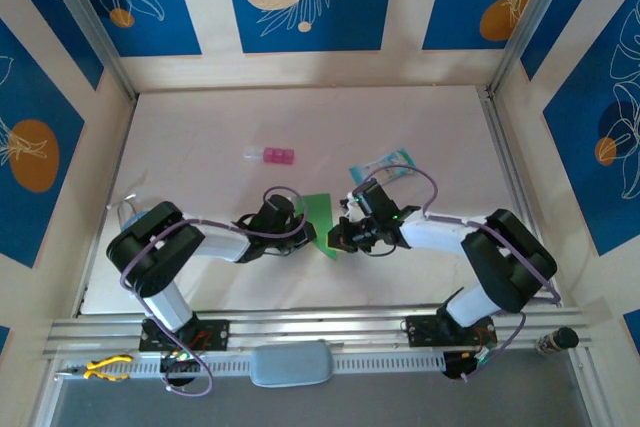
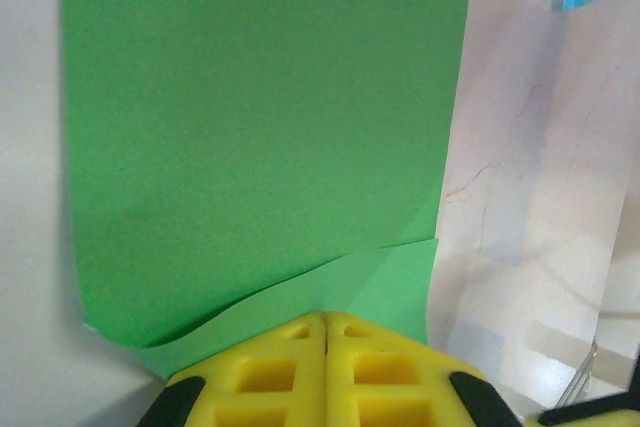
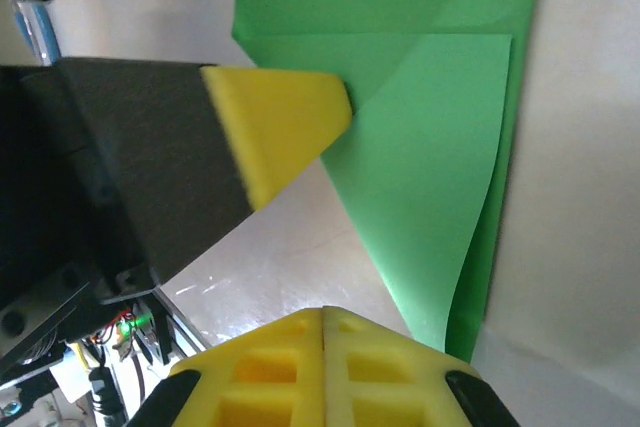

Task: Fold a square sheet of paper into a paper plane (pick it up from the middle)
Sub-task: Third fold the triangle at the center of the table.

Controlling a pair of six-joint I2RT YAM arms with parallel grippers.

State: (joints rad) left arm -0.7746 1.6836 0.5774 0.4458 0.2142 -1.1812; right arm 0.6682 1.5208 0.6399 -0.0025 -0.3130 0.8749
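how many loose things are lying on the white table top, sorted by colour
green: 1, the sheet of paper
pink: 1, the small block
pale blue: 1, the packet
clear: 1, the wire-like thing by the left arm
total: 4

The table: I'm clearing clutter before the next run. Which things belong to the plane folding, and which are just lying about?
Job in hand:
- green sheet of paper, partly folded
- left end effector, shut
- right end effector, shut

Lying about:
- pink block
- pale blue packet
- clear, wire-like thing
- yellow-handled tool
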